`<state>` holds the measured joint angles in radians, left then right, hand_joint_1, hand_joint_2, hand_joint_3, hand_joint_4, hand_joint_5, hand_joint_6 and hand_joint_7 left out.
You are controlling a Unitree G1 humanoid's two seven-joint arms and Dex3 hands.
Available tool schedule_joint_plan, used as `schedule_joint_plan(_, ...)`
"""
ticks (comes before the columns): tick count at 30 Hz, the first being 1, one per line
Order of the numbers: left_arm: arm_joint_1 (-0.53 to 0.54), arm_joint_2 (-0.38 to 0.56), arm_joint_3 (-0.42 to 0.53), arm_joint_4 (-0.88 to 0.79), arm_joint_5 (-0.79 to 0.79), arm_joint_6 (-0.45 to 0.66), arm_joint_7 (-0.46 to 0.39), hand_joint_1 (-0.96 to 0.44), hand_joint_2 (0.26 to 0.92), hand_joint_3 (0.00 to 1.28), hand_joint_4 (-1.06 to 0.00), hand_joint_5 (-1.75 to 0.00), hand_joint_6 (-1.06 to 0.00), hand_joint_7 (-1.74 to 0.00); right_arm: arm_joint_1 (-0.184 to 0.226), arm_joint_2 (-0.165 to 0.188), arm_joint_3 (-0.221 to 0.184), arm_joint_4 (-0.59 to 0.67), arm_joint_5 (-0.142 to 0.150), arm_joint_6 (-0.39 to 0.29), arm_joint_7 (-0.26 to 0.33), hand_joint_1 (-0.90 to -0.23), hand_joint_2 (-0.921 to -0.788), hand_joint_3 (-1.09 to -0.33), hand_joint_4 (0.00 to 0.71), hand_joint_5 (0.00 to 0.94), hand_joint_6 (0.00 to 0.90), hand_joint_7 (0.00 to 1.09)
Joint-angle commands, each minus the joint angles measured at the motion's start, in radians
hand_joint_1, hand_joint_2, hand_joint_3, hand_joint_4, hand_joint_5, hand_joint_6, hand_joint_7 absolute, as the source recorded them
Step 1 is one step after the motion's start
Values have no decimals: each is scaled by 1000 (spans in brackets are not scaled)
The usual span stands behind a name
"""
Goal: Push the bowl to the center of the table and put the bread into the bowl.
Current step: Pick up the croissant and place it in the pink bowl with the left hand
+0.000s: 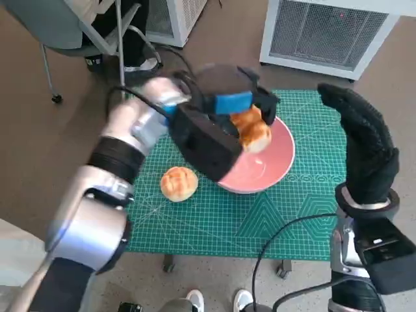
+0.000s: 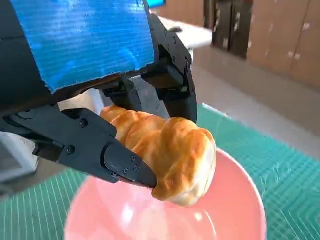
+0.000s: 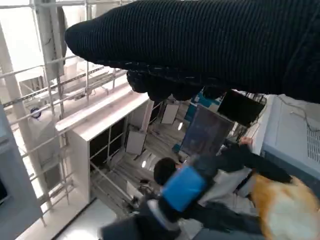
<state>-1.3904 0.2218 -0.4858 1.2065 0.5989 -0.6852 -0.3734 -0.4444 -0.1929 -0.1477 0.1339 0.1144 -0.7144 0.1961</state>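
My left hand (image 1: 218,127) holds a golden croissant-like bread (image 1: 252,129) just above the pink bowl (image 1: 263,170), which sits near the middle of the green mat (image 1: 214,221). In the left wrist view the black fingers (image 2: 117,157) grip the bread (image 2: 172,157) over the bowl's pink inside (image 2: 235,215). A second round bread roll (image 1: 179,183) lies on the mat to the left of the bowl. My right hand (image 1: 364,146) is raised over the mat's right side, fingers extended, holding nothing. The right wrist view shows the glove (image 3: 210,45) and the left hand's blue tape (image 3: 182,185) with the bread (image 3: 282,205).
A white ventilated unit (image 1: 325,32) stands beyond the table at the back right. A chair with a seated person's legs (image 1: 120,32) is at the back left. Black cables (image 1: 279,247) hang off the table's front edge, and white shoes (image 1: 218,300) show below it.
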Motion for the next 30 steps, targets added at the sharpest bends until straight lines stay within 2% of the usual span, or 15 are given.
schedule_joint_plan(1,14,-28,-24,26,25,32,32,1,921,86,-590,-1217,-680,-1158,27,-1,-7,-10,-13,17,-19,-384,-921,-510,434,19,93,711)
schedule_joint_plan(3,22,-39,-34,33,35,51,33,0,921,119,-557,-1259,-636,-1194,30,-1,-7,-13,-17,17,-24,-388,-921,-509,435,19,95,707)
schedule_joint_plan(4,24,-42,-38,36,38,58,31,-6,907,110,-508,-976,-566,-959,31,-1,-7,-13,-18,16,-26,-391,-921,-508,436,18,97,705)
schedule_joint_plan(5,27,-45,-40,39,39,68,22,-10,908,85,-524,-701,-565,-724,32,-1,-7,-15,-20,16,-28,-393,-921,-507,436,18,98,704)
schedule_joint_plan(7,30,-49,-44,42,39,85,6,-20,901,48,-468,-373,-512,-430,34,-1,-7,-16,-22,16,-32,-396,-921,-506,437,18,100,701)
schedule_joint_plan(8,31,-50,-46,43,39,91,-1,-29,889,32,-403,-239,-465,-293,35,-1,-7,-17,-23,17,-33,-398,-921,-505,437,18,102,700)
schedule_joint_plan(11,35,-50,-50,37,39,108,-16,-56,860,11,-290,-78,-390,-117,35,-3,-7,-16,-21,16,-35,-402,-921,-503,438,17,107,697)
schedule_joint_plan(16,44,-26,-24,18,2,100,-56,-118,839,2,-221,-13,-348,-34,36,-5,-6,-16,-22,15,-39,-409,-921,-500,440,17,116,695)
schedule_joint_plan(21,65,16,4,-23,-22,66,-47,-214,841,3,-203,-4,-328,-12,34,-6,-6,-13,-25,15,-41,-413,-921,-497,441,16,121,693)
schedule_joint_plan(24,86,48,26,-56,-39,36,-32,-315,872,16,-212,-6,-324,-7,34,-5,-5,-14,-28,16,-43,-413,-921,-497,442,15,123,691)
schedule_joint_plan(30,141,146,69,-134,-60,-72,24,-408,911,24,-264,-25,-356,-21,33,-3,1,-13,-24,13,-39,-413,-921,-498,442,14,124,688)
